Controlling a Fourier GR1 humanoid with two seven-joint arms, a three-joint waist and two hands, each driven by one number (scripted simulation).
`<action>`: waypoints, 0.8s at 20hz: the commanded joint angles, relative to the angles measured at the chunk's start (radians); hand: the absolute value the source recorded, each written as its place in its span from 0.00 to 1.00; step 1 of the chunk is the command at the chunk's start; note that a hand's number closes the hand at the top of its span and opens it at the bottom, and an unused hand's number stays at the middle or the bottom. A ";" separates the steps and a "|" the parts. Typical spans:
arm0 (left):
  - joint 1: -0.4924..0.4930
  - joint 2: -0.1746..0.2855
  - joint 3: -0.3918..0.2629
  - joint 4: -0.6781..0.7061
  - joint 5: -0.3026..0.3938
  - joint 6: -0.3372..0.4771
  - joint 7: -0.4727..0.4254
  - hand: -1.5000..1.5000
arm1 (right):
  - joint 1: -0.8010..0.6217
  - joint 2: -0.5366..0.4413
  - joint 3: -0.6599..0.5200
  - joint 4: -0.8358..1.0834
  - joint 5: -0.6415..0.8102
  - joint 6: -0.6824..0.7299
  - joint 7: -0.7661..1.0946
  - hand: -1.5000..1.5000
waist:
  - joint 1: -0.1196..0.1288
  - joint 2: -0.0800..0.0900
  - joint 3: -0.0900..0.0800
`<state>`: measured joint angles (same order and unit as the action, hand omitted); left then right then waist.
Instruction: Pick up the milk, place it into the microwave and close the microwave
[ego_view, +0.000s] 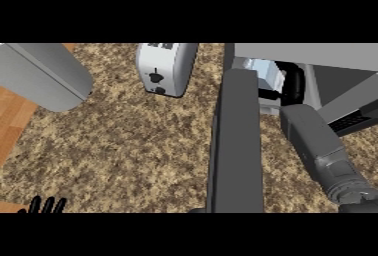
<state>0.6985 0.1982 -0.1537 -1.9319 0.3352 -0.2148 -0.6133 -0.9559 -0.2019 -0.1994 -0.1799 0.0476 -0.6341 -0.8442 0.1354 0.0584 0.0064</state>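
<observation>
The microwave stands at the upper right, and its dark grey door swings open toward me through the middle of the view. Inside the opening is the milk, a pale blue and white carton half hidden by the door's top edge. My right forearm reaches in from the lower right. My right hand is inside the microwave, its fingers and thumb curled round the carton's right side. At the bottom left edge my left hand rests open, fingers up.
A silver toaster stands on the speckled counter just left of the open door. A large rounded grey object fills the upper left corner. Wood floor shows past the counter's left edge.
</observation>
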 joint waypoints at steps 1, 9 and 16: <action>-0.020 0.014 -0.002 0.012 0.007 -0.021 0.010 0.00 | -0.033 -0.018 -0.001 0.014 0.020 -0.134 -0.018 1.00 | 0.008 0.005 -0.002; -0.021 0.021 0.015 0.017 0.020 -0.027 0.011 0.00 | -0.030 -0.044 -0.026 0.019 0.025 -0.233 -0.020 1.00 | 0.020 0.011 0.000; -0.061 0.027 0.013 0.020 -0.002 -0.025 0.013 0.00 | 0.063 -0.107 0.054 0.176 0.133 -0.511 0.236 0.00 | 0.044 0.041 -0.012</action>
<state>0.6573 0.2148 -0.1421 -1.9160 0.3382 -0.2296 -0.6011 -0.9285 -0.2858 -0.1941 -0.0662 0.1212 -0.9658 -0.6942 0.1617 0.0898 -0.0026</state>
